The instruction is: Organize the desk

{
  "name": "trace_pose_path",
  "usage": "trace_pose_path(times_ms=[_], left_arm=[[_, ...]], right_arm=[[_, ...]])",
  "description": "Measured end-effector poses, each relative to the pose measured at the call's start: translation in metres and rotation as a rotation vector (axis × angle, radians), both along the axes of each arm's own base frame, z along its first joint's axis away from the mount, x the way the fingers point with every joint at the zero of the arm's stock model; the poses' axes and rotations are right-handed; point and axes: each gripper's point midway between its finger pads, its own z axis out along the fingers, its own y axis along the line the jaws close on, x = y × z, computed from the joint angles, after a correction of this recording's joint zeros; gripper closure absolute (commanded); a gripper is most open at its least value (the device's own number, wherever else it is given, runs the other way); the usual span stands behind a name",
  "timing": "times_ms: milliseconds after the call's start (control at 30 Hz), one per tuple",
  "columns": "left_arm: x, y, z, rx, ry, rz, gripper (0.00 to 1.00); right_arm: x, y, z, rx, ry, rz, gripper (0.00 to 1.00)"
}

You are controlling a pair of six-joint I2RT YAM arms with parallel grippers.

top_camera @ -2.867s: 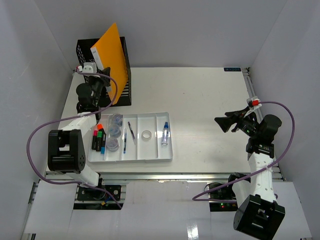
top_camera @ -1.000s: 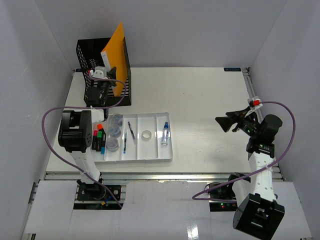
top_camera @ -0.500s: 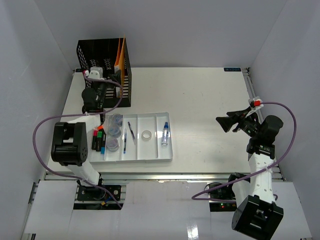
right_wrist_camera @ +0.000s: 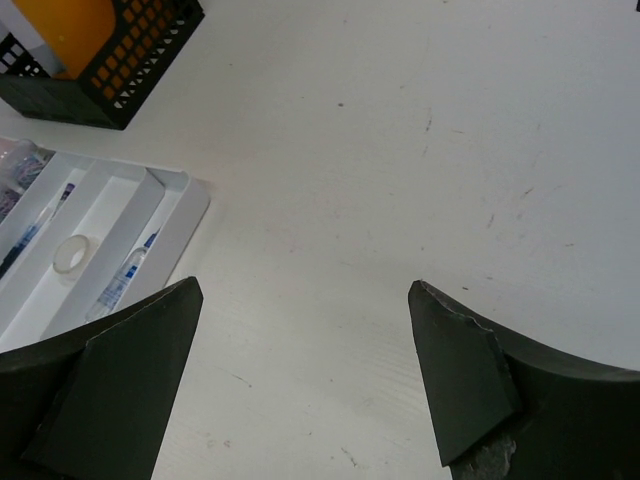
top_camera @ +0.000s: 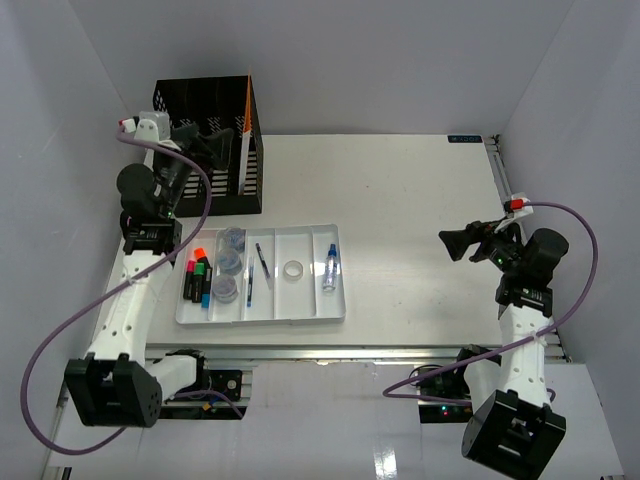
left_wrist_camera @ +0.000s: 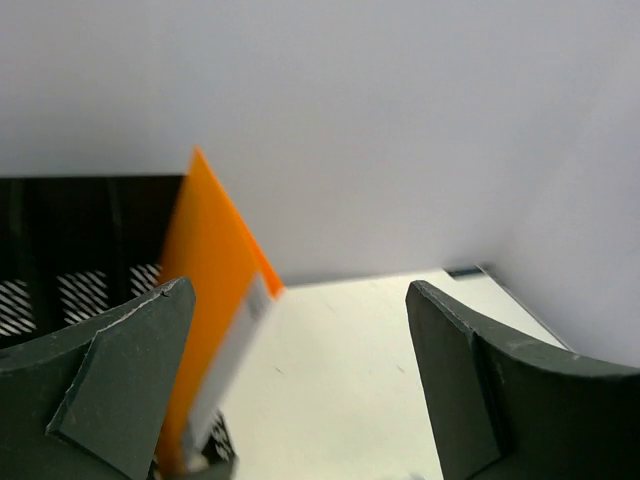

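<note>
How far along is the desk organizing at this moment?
Looks done: the folder stands in the rack, and markers, pens, tape and a bottle lie in the tray. In hand: nothing; the left claw by the rack and the right claw over the desk are open and empty. Left: no loose item shows, so probably nothing.

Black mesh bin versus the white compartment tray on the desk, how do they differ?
The black mesh bin is tall with perforated walls; the white tray is shallow and solid. The bin stands at the far left corner of the desk; the tray lies near the front edge. The bin holds an upright orange folder; the tray holds small items such as markers and a tape roll. Both are rectangular containers.
</note>
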Motion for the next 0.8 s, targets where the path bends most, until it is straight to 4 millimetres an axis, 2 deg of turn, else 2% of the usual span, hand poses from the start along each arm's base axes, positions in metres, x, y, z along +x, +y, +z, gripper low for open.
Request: trace_pose_path(times_ms=[33, 133, 233, 333, 433, 500, 667, 800], left_arm=[[-0.013, -0.007, -0.004, -0.001, 0.015, -0.047, 0.02], [-0.048, -0.027, -0.036, 0.011, 0.09, -0.179, 0.02], [-0.087, -0.046, -0.08, 0.03, 0.176, -0.313, 0.02], [-0.12, -0.057, -0.111, 0.048, 0.221, -0.402, 0.02], [-0.146, -0.062, -0.13, 0.061, 0.225, -0.453, 0.02], [-0.154, -0.064, -0.139, 0.067, 0.223, -0.47, 0.02], [-0.159, -0.066, -0.163, 0.061, 0.267, -0.488, 0.02], [-0.161, -0.067, -0.165, 0.061, 0.271, -0.501, 0.02]], right_arm=[[0.001, -0.003, 0.0, -0.011, 0.006, -0.018, 0.1], [0.004, -0.012, 0.001, -0.044, 0.014, -0.068, 0.1], [0.006, -0.023, -0.002, -0.075, 0.036, -0.126, 0.1], [0.005, -0.031, -0.012, -0.084, 0.087, -0.178, 0.1], [0.003, -0.039, -0.022, -0.086, 0.14, -0.234, 0.1], [0.002, -0.043, -0.027, -0.082, 0.166, -0.262, 0.1], [0.002, -0.047, -0.029, -0.079, 0.18, -0.291, 0.1], [0.002, -0.049, -0.031, -0.075, 0.189, -0.302, 0.1]])
